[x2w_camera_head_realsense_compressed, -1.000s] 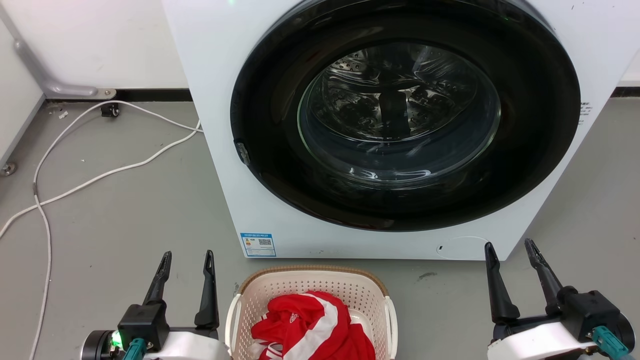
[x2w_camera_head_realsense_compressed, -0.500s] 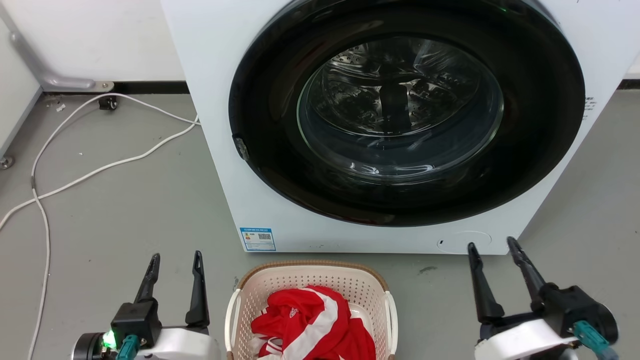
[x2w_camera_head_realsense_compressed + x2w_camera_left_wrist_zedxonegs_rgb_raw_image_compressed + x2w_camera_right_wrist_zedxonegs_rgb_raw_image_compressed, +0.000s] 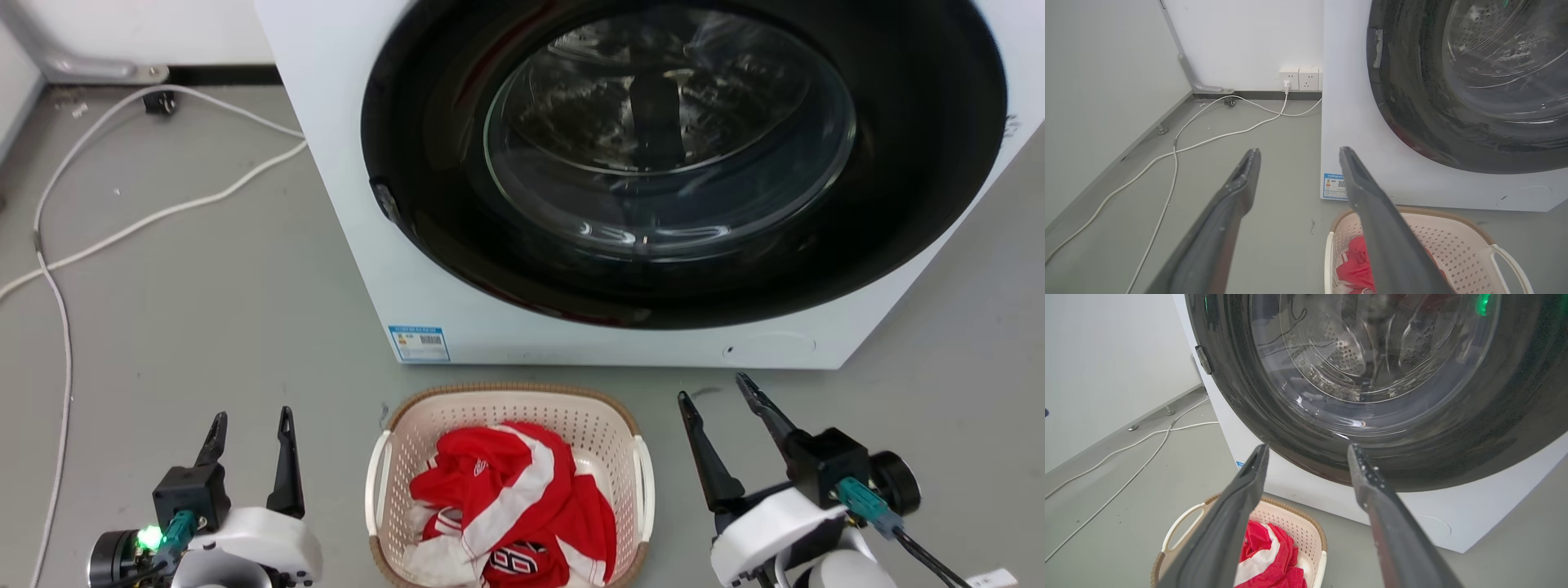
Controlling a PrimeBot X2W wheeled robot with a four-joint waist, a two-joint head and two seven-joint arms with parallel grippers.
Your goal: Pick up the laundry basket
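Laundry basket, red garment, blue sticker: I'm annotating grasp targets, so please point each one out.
laundry basket point(image 3: 506, 411): head view, on its perforated far inner wall.
red garment point(image 3: 457, 494): head view, on a red fold at its upper left.
blue sticker point(image 3: 419, 343): head view, on the sticker's middle.

Laundry basket point(image 3: 589, 425) before washing machine point(image 3: 326, 163), garment point(image 3: 506, 490) inside; cable point(image 3: 216, 194) left of machine

One laundry basket point(image 3: 490, 411), one washing machine point(image 3: 343, 204), two end effectors point(image 3: 251, 414) point(image 3: 712, 387)
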